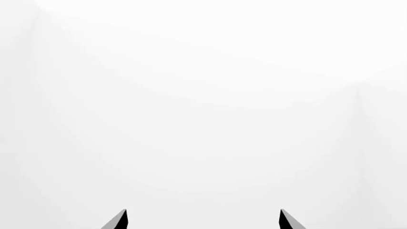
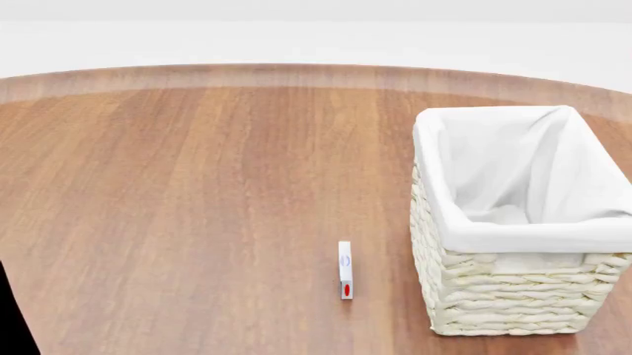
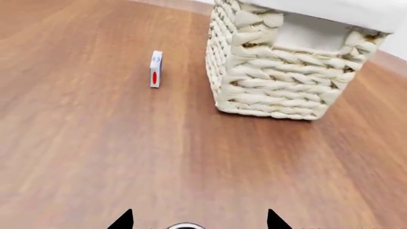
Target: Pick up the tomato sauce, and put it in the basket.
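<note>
Right, the basket (image 2: pixel 493 296) sits on the wooden bench (image 2: pixel 197 207) at the robot's right; the tomato sauce can's top rim shows at the bottom edge of the right wrist view. A thin white box with a red mark (image 2: pixel 345 270) stands on edge just beside the basket's left wall. Left end effector (image 1: pixel 203 219) and right end effector (image 3: pixel 198 220) both spread, nothing held; the left faces blank white.
</note>
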### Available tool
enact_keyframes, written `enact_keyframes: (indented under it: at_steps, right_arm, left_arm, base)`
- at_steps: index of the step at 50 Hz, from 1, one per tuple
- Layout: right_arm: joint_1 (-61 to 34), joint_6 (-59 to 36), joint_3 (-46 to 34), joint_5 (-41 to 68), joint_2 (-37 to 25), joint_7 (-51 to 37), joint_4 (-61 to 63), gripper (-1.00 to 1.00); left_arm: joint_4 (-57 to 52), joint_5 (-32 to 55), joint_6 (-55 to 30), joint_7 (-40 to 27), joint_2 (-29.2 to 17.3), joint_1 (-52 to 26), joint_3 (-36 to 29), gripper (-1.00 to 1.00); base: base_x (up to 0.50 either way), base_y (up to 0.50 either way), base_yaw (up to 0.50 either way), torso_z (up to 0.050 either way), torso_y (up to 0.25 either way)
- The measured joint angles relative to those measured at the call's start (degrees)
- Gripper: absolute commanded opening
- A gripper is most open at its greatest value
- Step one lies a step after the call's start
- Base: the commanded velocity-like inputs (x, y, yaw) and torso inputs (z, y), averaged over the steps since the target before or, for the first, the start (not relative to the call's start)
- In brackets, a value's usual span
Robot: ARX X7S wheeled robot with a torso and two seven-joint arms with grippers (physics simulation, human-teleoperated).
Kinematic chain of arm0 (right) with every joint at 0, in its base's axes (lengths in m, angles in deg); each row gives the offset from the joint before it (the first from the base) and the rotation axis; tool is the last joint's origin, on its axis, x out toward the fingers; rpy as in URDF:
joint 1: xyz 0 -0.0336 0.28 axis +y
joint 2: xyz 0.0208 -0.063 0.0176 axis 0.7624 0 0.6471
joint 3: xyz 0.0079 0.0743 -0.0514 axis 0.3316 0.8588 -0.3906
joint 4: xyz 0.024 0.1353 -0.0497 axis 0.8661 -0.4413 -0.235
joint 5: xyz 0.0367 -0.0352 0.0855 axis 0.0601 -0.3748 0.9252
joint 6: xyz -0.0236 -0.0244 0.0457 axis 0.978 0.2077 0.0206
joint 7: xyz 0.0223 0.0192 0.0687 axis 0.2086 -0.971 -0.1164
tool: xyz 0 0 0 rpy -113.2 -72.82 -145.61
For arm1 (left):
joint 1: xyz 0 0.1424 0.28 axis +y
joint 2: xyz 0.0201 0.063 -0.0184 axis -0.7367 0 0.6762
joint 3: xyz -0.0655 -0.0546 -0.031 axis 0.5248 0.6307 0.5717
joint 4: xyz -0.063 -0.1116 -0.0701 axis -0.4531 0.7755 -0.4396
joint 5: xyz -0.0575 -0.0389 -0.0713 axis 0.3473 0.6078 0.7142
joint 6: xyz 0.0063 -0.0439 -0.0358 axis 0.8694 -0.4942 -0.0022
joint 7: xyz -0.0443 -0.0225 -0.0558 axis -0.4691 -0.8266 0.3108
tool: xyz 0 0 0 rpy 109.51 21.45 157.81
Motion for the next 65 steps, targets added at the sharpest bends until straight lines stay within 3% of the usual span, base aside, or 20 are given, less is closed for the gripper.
enact_keyframes:
  at_steps: [54,55,65]
  right_arm:
    - [-0.76,12.07,-1.19,3.18,1.10,1.50,-16.03,1.00]
    - [-0.79,12.26,-1.20,3.23,1.13,1.51,-16.29,-1.00]
    - [-0.87,13.88,-1.19,3.92,1.29,0.85,-17.19,-1.00]
  left_arm:
    - [0.37,-2.04,0.41,-0.67,-0.63,0.32,-2.29,1.00]
    - [0.39,-2.06,0.42,-0.68,-0.64,0.32,-2.32,1.00]
    - [0.50,-2.18,0.68,-0.76,-0.82,0.43,-2.54,1.00]
  base:
    - [0.00,0.00,0.00,0.000,0.000]
    - [0.00,0.00,0.00,0.000,0.000]
    - [0.00,0.00,0.00,0.000,0.000]
